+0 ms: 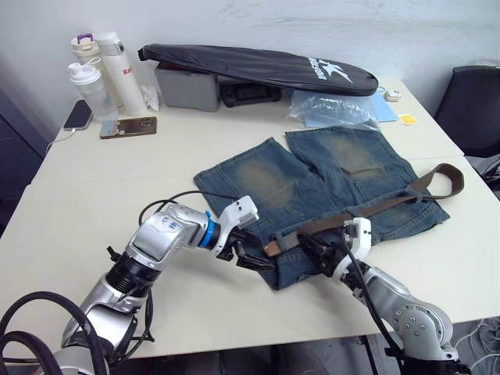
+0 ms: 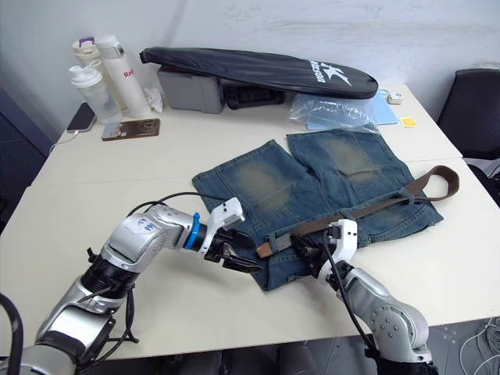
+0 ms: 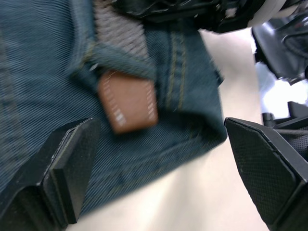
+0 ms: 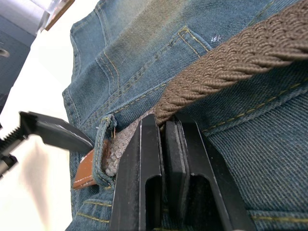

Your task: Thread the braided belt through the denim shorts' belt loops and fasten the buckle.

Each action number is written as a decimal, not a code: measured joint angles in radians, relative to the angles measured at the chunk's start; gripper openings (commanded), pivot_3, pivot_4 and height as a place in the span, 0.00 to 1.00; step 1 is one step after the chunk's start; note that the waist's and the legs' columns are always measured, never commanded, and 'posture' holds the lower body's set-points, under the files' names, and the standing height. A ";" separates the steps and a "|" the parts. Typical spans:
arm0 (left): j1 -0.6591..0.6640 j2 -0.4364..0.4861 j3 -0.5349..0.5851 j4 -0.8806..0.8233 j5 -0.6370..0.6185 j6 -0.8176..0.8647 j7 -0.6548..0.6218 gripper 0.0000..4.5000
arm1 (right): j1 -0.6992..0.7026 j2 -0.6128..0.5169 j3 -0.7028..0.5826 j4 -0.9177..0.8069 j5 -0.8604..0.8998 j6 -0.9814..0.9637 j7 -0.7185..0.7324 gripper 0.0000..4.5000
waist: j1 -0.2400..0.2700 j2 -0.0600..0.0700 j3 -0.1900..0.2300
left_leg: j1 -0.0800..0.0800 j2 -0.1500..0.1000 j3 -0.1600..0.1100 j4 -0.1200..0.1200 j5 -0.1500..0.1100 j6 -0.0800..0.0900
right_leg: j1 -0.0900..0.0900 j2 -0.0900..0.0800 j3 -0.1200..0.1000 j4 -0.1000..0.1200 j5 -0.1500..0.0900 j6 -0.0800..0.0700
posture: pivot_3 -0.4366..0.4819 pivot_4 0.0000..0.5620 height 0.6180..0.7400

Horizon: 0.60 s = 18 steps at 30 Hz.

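Observation:
The denim shorts [image 1: 312, 176] lie flat on the table with the waistband nearest me. The braided belt [image 1: 383, 205] runs along the waistband and curls into a loop past the shorts' right side [image 1: 447, 178]. Its brown leather tip [image 3: 127, 101] pokes out of one of the belt loops [image 4: 107, 144] at the waistband's left end. My left gripper [image 3: 161, 127] is open, one finger on each side of that tip, just above the denim. My right gripper [image 4: 165, 121] is shut on the braided belt just right of that loop. The buckle is hidden.
A long black zipped bag [image 1: 258, 66] lies on a grey box [image 1: 186, 86] at the back. Bottles [image 1: 109, 70] and a phone [image 1: 128, 126] are back left, a plastic bag [image 1: 332, 109] behind the shorts. A dark chair [image 1: 476, 101] stands at the right.

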<state>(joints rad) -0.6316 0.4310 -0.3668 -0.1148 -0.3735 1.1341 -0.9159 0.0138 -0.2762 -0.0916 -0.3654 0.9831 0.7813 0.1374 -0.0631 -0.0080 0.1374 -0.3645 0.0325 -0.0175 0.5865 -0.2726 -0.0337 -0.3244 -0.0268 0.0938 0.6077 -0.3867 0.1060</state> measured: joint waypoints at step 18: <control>0.020 -0.074 0.059 0.048 -0.050 0.038 0.086 0.81 | 0.015 0.034 -0.015 -0.011 -0.022 0.003 0.010 0.00 | 0.007 -0.004 -0.002 | 0.010 0.000 0.000 -0.006 0.001 -0.004 | 0.001 0.000 0.001 0.002 -0.002 -0.003 | 0.48 0.27 1.00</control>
<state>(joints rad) -0.6111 0.3575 -0.3075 -0.0669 -0.4234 1.1724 -0.8295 0.0291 -0.2420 -0.1066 -0.3761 0.9615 0.7843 0.1474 -0.0566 -0.0123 0.1351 -0.3543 0.0325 -0.0170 0.5805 -0.2712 -0.0377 -0.3230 -0.0269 0.0948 0.6096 -0.3883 0.1031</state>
